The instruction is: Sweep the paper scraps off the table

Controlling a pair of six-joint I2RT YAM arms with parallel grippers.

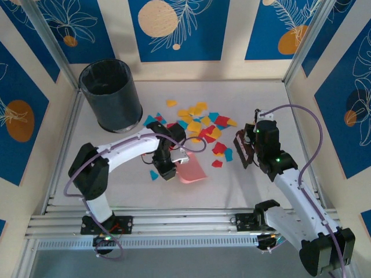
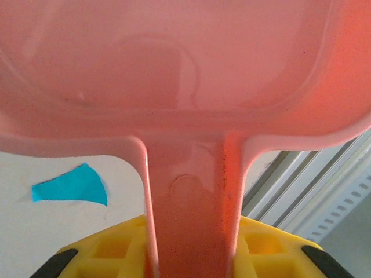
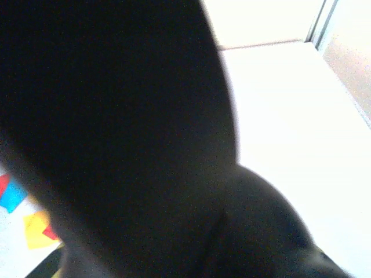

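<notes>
Paper scraps [image 1: 200,124] in red, orange-yellow and teal lie scattered mid-table [image 1: 261,98], with a few more [image 1: 220,153] nearer the front. My left gripper [image 1: 167,169] is shut on the handle [image 2: 191,220] of a pink dustpan [image 1: 192,171], whose pan [image 2: 185,69] is held above the table just in front of the pile. One teal scrap [image 2: 72,186] lies left of the handle. My right gripper [image 1: 250,146] holds a dark brush [image 1: 242,152] upright to the right of the scraps. The brush [image 3: 116,116] blocks most of the right wrist view, with scraps [image 3: 36,229] at its lower left.
A black bin [image 1: 110,95] lined with a dark bag stands at the back left. Aluminium rails [image 1: 174,223] run along the near edge, and patterned walls close the other sides. Bare table [image 3: 290,116] stretches to the right of the brush.
</notes>
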